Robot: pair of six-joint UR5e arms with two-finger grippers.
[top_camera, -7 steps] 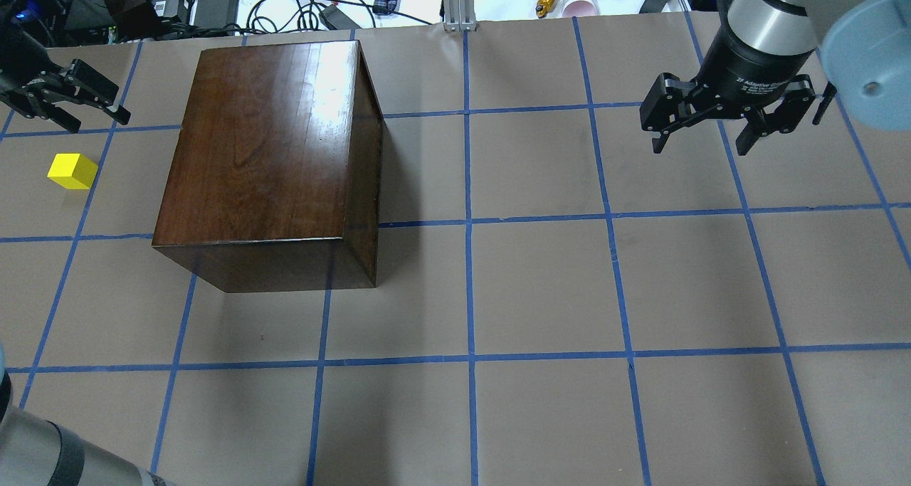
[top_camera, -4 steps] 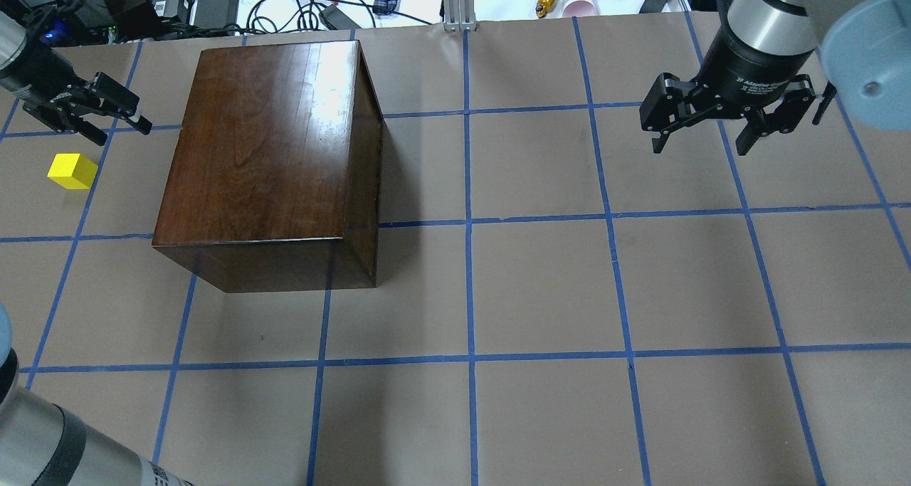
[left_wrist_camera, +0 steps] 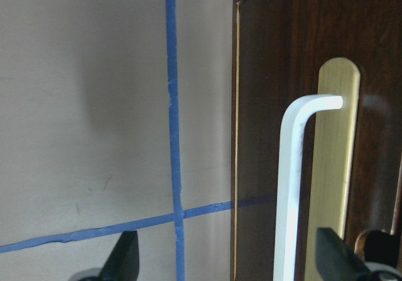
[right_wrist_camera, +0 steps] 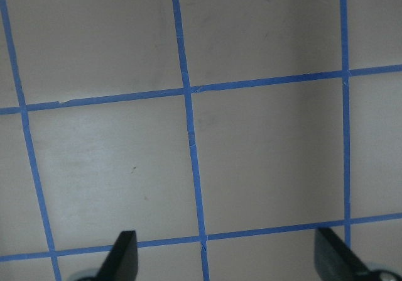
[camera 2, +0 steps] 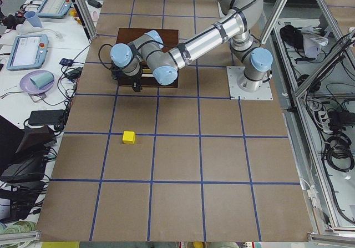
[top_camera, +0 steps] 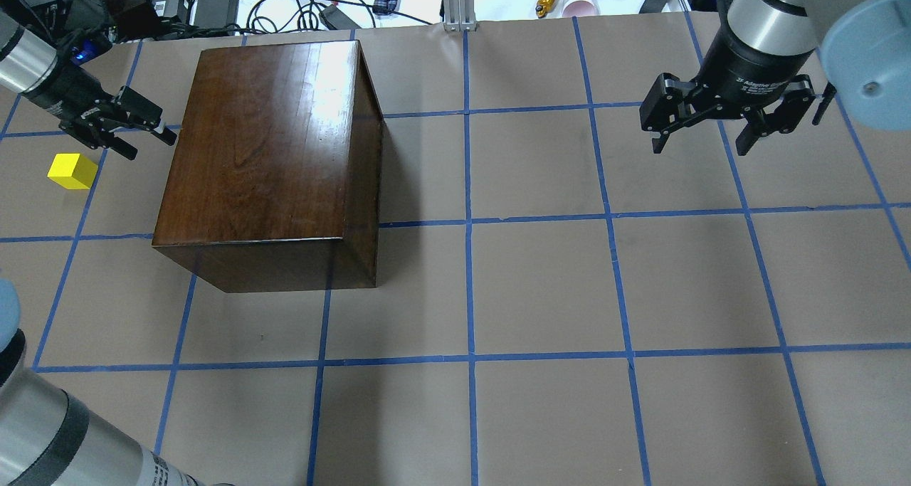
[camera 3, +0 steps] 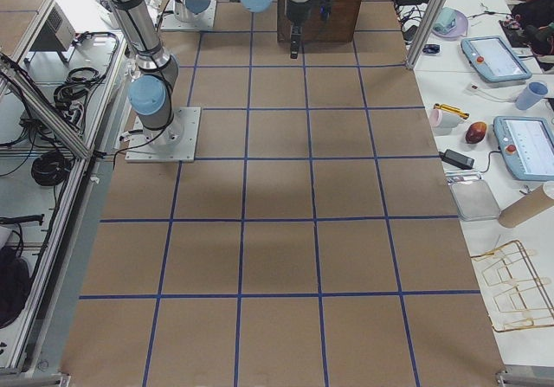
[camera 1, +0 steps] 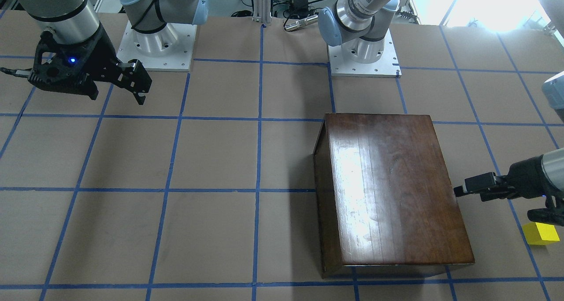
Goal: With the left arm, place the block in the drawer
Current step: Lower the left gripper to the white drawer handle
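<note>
The yellow block (top_camera: 71,171) lies on the table left of the dark-brown wooden box (top_camera: 270,137); it also shows in the front-facing view (camera 1: 541,233). The drawer is shut: in the left wrist view its dark front (left_wrist_camera: 264,136) carries a brass plate and a pale metal pull (left_wrist_camera: 292,187). My left gripper (top_camera: 148,144) is open and empty, pointing mostly down beside that face, close to the pull, with the block just behind it. My right gripper (top_camera: 701,144) is open and empty, hanging over the far right of the table.
Cables, power bricks and small items crowd the white bench beyond the table's back edge (top_camera: 213,2). An aluminium post (top_camera: 459,2) stands at the back centre. The two arm bases (camera 1: 361,54) are bolted at the robot's side.
My left gripper has moved right, from beyond the block toward the box's left face, and stayed open. The block, box and right arm have not moved.
</note>
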